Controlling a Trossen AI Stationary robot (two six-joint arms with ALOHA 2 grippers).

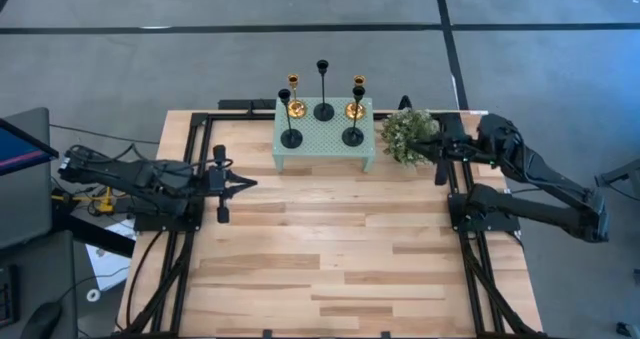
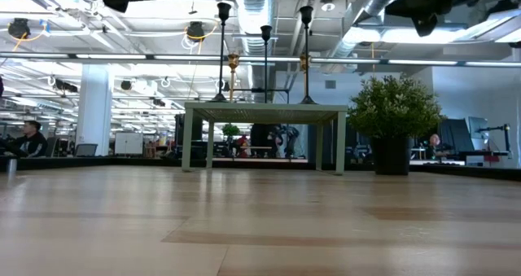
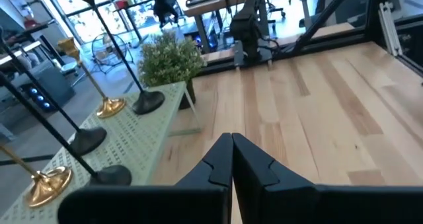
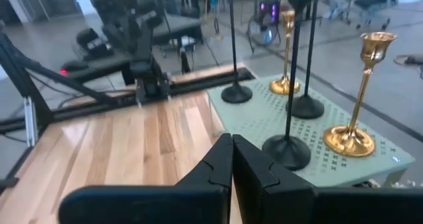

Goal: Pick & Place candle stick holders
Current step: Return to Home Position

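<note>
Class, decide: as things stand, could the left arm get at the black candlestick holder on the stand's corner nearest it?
Probably yes. Only bare wooden table lies between the shut left gripper and the mint-green perforated stand, where that slim matte black candlestick holder stands at the near edge.

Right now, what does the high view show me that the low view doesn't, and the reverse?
Only the high view: both arms laid out, the left gripper over the table's left side, the right gripper beside the potted plant, and the mint-green stand's perforated top. Only the low view: the stand's legs and the room behind, with a person at the left. Both: stand, plant, three black candlestick holders and two gold candlestick holders.
</note>
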